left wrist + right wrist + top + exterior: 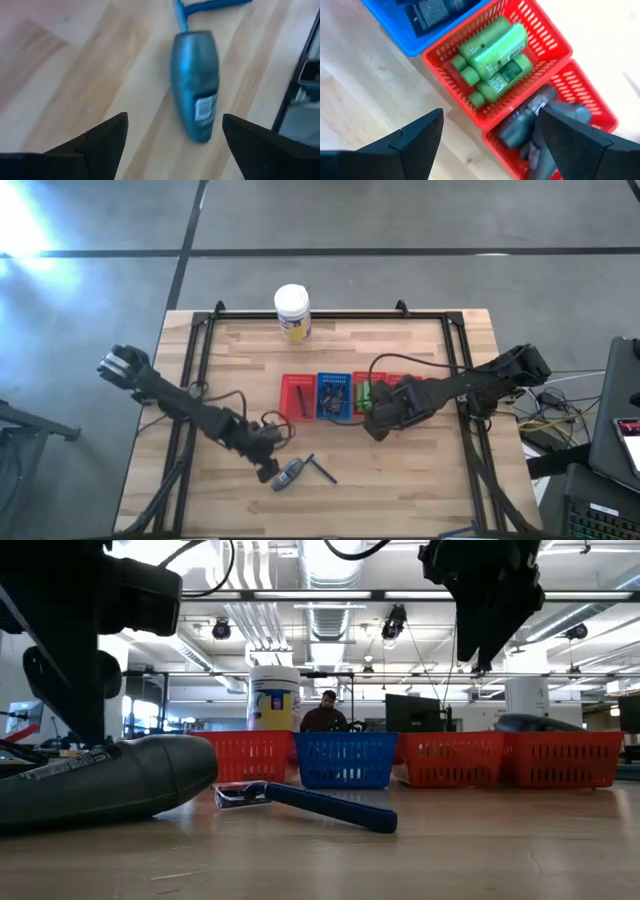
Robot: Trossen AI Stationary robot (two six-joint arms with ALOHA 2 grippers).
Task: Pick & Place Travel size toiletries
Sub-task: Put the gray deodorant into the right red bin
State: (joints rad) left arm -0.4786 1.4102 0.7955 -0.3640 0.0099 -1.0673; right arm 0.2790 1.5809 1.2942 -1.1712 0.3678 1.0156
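A grey oval bottle (196, 85) lies on its side on the wood, with a thin blue-handled stick (210, 6) just beyond it. My left gripper (175, 116) is open and hovers near the bottle (290, 472), one finger on either side, touching nothing. My right gripper (491, 112) is open and empty above the row of baskets (372, 425). Below it, several green bottles (492, 62) lie in a red basket. Grey bottles (540, 120) lie in the neighbouring red basket, and black tubes (435, 15) lie in the blue basket.
Three red baskets and one blue (334, 395) stand in a row mid-table; the leftmost red one (297, 398) holds a dark stick. A white jar with a yellow label (292, 313) stands at the far edge. A black frame (200, 350) borders the table. A person (325, 712) sits in the room beyond.
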